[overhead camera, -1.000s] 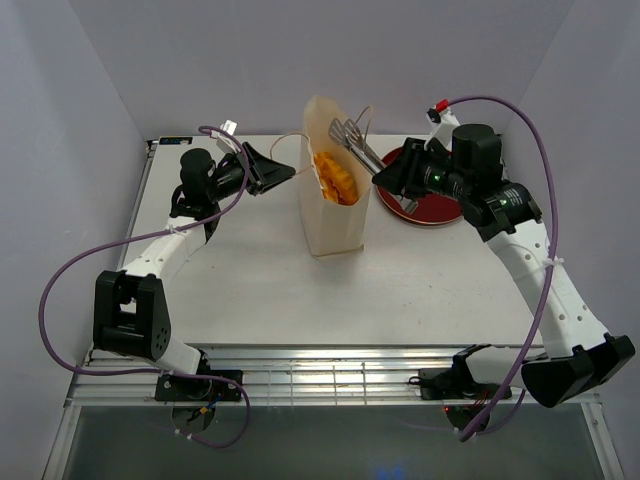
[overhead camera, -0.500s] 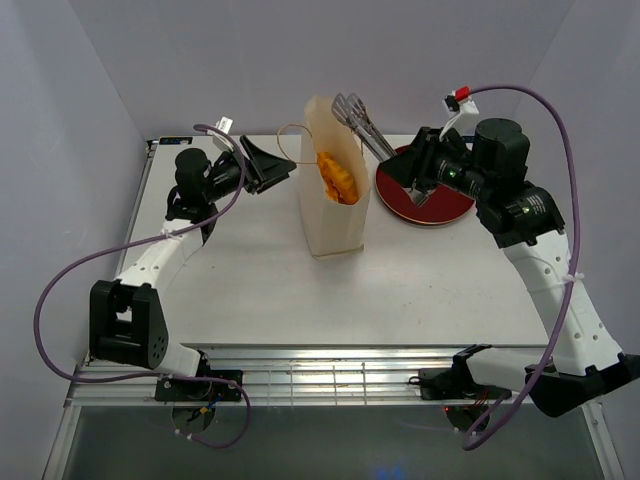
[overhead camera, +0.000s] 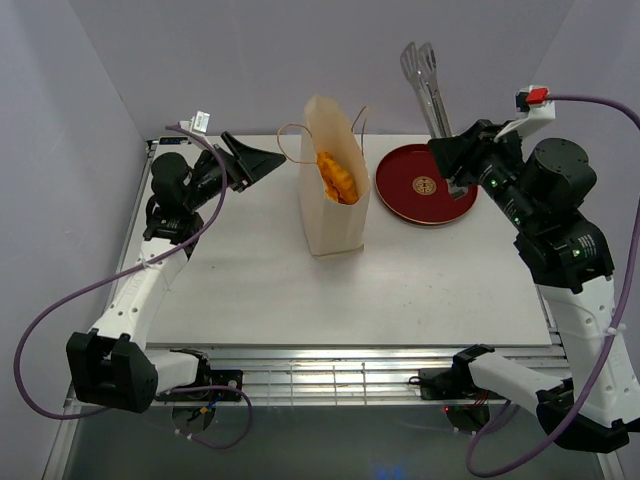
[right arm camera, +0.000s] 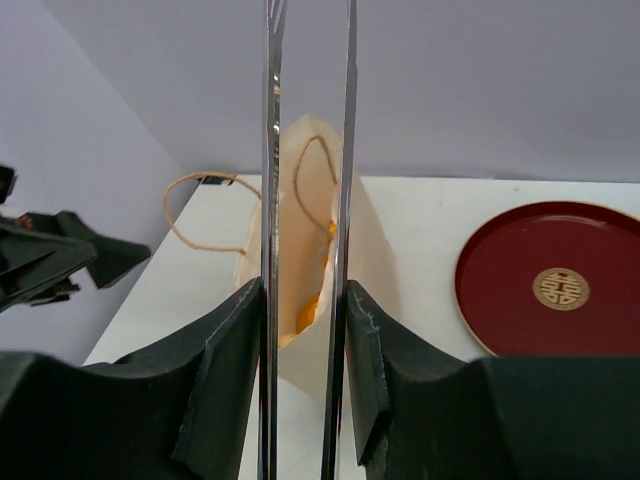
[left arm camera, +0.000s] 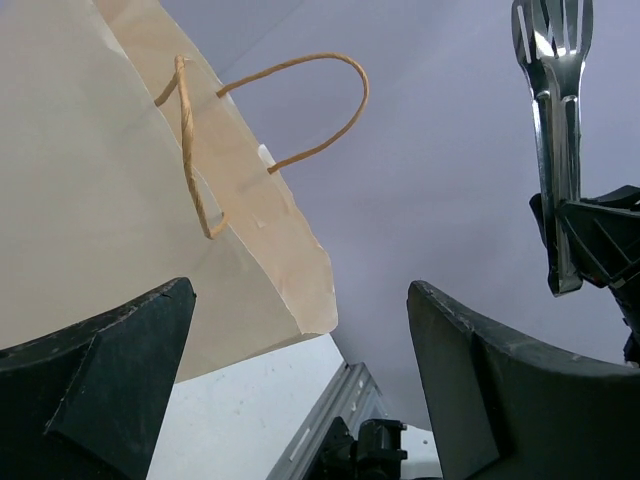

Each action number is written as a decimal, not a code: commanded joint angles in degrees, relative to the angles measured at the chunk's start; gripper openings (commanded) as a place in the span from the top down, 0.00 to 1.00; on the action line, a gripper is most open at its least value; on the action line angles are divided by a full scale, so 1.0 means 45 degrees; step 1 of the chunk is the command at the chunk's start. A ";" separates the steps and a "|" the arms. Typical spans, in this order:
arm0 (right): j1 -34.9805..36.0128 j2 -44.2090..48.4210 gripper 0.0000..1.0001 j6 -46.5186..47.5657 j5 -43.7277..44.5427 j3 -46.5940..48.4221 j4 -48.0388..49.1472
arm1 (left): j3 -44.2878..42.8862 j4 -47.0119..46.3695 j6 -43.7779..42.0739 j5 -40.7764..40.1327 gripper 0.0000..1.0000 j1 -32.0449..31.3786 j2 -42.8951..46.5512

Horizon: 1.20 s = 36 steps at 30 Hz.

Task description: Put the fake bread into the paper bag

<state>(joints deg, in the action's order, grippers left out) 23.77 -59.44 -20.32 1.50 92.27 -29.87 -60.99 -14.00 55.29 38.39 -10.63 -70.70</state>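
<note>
The tall cream paper bag [overhead camera: 335, 215] stands upright mid-table, and golden-orange fake bread [overhead camera: 336, 178] shows inside its open top. Just left of the bag's cord handle [left arm camera: 300, 100], my left gripper [overhead camera: 272, 160] is open and empty, touching nothing. My right gripper [overhead camera: 458, 168] is raised over the far right, shut on metal tongs [overhead camera: 422, 78] that point up and away with nothing in them. In the right wrist view the tongs' two arms [right arm camera: 268, 200] frame the paper bag [right arm camera: 372, 240] and a glimpse of the fake bread [right arm camera: 310, 310].
A dark red round plate [overhead camera: 425, 188] with a gold emblem lies right of the bag with nothing on it. Purple walls close in the table at the back and both sides. A metal rail [overhead camera: 330, 375] runs along the near edge.
My left gripper has opened wide and drawn back left from the bag's handle. The right arm has lifted the tongs up and to the right, away from the bag's mouth.
</note>
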 commanded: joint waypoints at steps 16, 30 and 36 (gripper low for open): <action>-0.0086 0.0103 0.58 0.1039 0.4747 -0.3041 -0.0257 | -0.0372 0.2173 -0.1095 -0.1715 0.03 -0.0039 0.1550; -0.0126 0.1040 0.58 -0.0270 0.0079 -0.8041 -0.0882 | 0.0603 0.1823 -0.0958 -0.1734 0.04 -0.0020 0.2096; -0.0126 0.1413 0.58 -0.0466 -0.1152 -1.0092 -0.0395 | 0.1599 0.1471 -0.0802 -0.1735 0.04 -0.0020 0.2448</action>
<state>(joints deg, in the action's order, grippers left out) 23.33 -53.71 -21.28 1.26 49.32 -34.50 -55.16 -5.78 51.51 30.83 -10.63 -61.60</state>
